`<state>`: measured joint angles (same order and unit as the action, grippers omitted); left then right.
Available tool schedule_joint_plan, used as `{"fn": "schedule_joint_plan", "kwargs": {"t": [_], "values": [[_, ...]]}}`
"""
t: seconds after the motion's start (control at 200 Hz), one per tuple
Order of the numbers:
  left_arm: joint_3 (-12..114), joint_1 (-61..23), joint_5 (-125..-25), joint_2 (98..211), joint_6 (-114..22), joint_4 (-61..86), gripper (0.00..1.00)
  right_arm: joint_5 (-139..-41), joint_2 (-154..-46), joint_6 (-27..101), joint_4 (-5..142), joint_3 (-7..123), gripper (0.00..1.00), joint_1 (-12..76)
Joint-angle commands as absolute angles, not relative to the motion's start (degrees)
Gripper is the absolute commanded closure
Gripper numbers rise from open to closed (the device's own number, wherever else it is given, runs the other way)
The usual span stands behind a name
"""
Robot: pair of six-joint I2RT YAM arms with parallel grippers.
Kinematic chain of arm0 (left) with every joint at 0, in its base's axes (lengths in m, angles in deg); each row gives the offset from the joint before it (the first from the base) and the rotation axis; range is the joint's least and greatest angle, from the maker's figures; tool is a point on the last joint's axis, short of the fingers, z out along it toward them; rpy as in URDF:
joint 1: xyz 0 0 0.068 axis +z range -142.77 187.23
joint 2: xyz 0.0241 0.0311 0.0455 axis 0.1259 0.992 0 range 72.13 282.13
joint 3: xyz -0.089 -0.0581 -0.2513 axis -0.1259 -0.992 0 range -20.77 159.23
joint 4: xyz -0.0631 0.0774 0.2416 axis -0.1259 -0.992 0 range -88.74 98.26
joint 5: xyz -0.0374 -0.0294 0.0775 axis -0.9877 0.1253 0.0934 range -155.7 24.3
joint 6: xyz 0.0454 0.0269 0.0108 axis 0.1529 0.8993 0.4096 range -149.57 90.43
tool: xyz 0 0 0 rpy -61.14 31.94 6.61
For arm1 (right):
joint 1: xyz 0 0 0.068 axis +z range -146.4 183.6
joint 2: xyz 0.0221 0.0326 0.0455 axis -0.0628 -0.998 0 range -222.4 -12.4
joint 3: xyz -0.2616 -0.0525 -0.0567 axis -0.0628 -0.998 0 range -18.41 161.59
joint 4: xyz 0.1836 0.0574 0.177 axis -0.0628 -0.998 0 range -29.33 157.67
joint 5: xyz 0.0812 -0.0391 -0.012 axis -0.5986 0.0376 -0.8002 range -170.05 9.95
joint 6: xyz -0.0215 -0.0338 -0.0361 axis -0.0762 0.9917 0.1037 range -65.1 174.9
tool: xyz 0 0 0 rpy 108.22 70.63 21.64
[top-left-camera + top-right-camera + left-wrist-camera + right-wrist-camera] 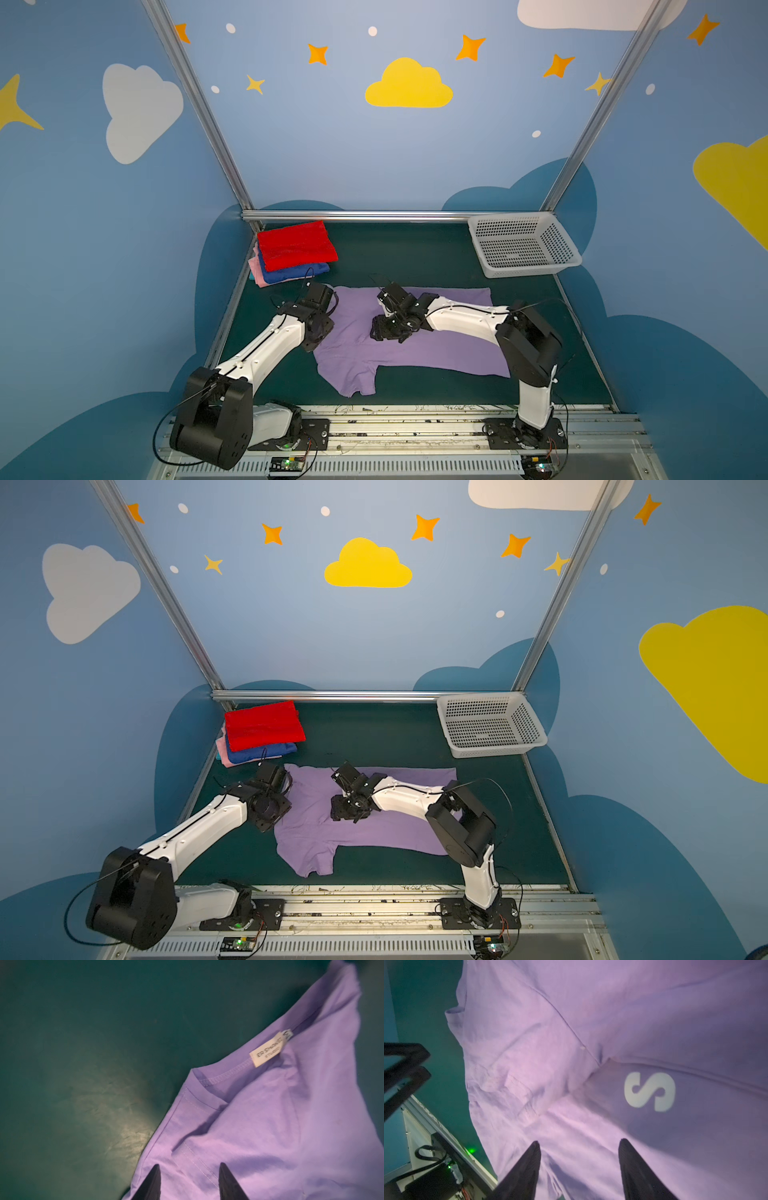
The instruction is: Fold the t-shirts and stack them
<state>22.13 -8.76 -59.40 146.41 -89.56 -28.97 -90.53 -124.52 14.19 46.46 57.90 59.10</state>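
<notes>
The lavender t-shirt (415, 345) (374, 829) lies spread on the green table, with one sleeve pointing toward the front edge. My left gripper (190, 1167) hangs open over its left side, near the collar and the white label (268, 1051); the cloth lies loose under the fingertips (156, 1169). My right gripper (579, 1141) (380, 328) is open above the middle of the shirt, close to a white S print (650, 1092), and holds nothing. At the back left are the folded red t-shirt (296, 245), the blue one (295, 272) and the pink one (257, 270), stacked.
A white perforated basket (528, 271) (494, 752) stands at the back right corner. Metal frame posts and blue walls close in the table on three sides. A rail with both arm bases runs along the front edge.
</notes>
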Motion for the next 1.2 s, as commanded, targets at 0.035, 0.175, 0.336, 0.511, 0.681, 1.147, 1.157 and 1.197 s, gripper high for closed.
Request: {"fn": "schedule_joint_plan", "kwargs": {"t": [0.035, 0.175, 0.336, 0.511, 0.681, 1.147, 1.157, 1.197], "values": [[21.0, -8.6, -63.2, 149.4, -87.9, -23.7, 0.54, -95.1, -128.9, 12.6, 47.6, 62.3, 0.41, 59.4], [20.2, -8.5, -65.2, 152.3, -87.7, -20.6, 0.57, -97.5, -132.6, 13.0, 47.1, 66.4, 0.53, 60.2], [20.4, -8.4, -65.6, 154.8, -86.7, -19.4, 0.64, -98.0, -133.9, 12.6, 46.9, 67.1, 0.58, 60.7], [19.9, -8.3, -66.4, 157.0, -86.3, -18.4, 0.73, -99.8, -134.7, 11.8, 47.5, 68.0, 0.89, 60.6], [19.5, -8.2, -66.2, 156.8, -86.2, -18.9, 0.75, -100.2, -131.9, 11.8, 43.2, 68.3, 1.00, 59.1], [19.0, -8.2, -65.5, 155.1, -86.0, -21.0, 0.75, -104.0, -130.1, 14.0, 32.6, 64.6, 0.99, 58.2], [19.0, -8.2, -65.5, 155.0, -86.1, -21.1, 0.75, -104.0, -130.1, 14.0, 32.8, 64.3, 0.99, 58.2], [18.9, -8.2, -65.6, 154.4, -86.1, -21.5, 0.75, -103.7, -129.7, 13.9, 33.2, 62.9, 0.99, 58.2]]}}
